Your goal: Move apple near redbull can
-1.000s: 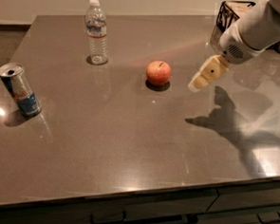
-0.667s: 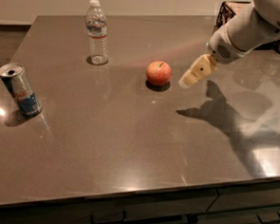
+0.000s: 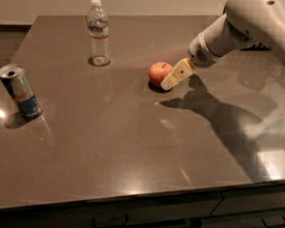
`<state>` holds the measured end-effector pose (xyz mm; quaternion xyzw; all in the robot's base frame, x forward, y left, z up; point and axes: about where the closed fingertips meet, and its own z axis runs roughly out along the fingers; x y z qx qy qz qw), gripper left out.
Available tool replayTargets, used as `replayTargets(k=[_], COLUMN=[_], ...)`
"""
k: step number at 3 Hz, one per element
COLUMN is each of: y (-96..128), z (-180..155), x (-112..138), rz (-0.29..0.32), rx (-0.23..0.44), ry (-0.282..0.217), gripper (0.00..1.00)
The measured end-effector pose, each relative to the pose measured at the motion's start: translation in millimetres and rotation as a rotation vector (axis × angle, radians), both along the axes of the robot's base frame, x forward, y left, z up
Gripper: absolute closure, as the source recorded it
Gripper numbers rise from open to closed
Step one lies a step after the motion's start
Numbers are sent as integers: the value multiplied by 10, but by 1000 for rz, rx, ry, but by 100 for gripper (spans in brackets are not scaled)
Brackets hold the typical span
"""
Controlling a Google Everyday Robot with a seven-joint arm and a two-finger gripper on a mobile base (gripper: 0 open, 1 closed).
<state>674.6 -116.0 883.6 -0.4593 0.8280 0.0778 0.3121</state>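
Beside the apple [image 3: 157, 73], mid-surface [image 3: 130, 149], the gripper [image 3: 172, 78] leans in on the side away from the redbull can [image 3: 20, 91]. It is open. An off-centre contact could roll the round apple astray, well short of the can.

Open tabletop [image 3: 130, 149] between gripper [image 3: 172, 80] (beside apple [image 3: 158, 72]) and redbull can [image 3: 20, 90]

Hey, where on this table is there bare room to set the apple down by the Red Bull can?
The table is bare between the redbull can and the apple, from the water bottle down to the front edge. The only crowded spot is beside the apple, where the gripper sits.
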Motion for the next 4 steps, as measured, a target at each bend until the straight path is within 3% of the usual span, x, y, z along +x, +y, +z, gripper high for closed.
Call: replayTargets(k=[2, 3, 4], y=[296, 382, 454], z=[-226, -262, -252], x=[168, 171, 139], rz=[62, 87, 117], rx=[17, 10, 9], ry=[48, 61, 63], gripper=[0, 17, 41])
